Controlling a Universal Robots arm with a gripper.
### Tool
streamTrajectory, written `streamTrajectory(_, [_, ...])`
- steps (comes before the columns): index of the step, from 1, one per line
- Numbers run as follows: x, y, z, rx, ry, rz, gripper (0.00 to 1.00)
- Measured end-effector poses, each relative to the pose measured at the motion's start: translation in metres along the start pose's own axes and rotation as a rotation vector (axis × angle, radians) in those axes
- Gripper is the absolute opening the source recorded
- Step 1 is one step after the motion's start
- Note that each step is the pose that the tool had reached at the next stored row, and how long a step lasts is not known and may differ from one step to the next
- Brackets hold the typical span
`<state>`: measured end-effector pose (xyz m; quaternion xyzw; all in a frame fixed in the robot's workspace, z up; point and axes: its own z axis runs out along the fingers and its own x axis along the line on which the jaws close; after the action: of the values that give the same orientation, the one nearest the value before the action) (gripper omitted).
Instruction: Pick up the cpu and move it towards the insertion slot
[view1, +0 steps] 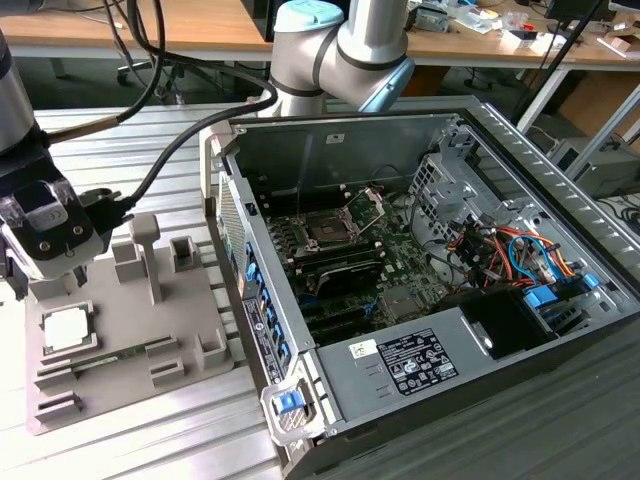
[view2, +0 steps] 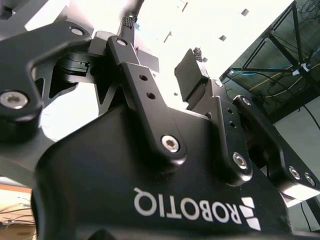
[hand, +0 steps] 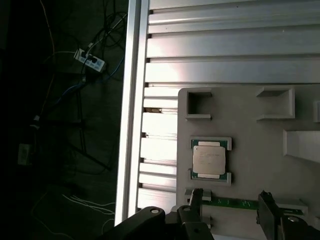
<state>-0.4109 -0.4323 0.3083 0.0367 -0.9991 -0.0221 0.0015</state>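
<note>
The small square cpu with a pale silvery face (view1: 68, 328) (hand: 209, 158) lies flat in a framed recess of the grey plastic tray with raised blocks (view1: 190, 310) (hand: 250, 145). The tray stands on the ribbed aluminium surface (view1: 120, 140) (hand: 225, 50) at the exterior view's left. The arm's black jaws hang over the tray's far corner in the exterior view, near the cpu but clear of it. In both wrist views they stand released, spread apart with nothing between them. In the first wrist view their tips sit over a narrow green circuit strip (hand: 235, 202) that lies in the tray just beside the cpu.

The insertion slot, a square dark socket with a silver metal frame (view1: 327, 229), is well apart from the cpu, inside the open grey computer case (view1: 480, 130). The green circuit board (view1: 400, 262) surrounds it. Its hinged metal load plate (view1: 368, 203) is tilted up beside it. The silver and pale blue robot arm (view1: 345, 45) rises behind the case.
</note>
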Motion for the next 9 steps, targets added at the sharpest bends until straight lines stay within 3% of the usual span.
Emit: streamTrajectory(9, [0.0001, -0.0011, 0.0065, 0.0001, 0.0002, -0.001, 0.54])
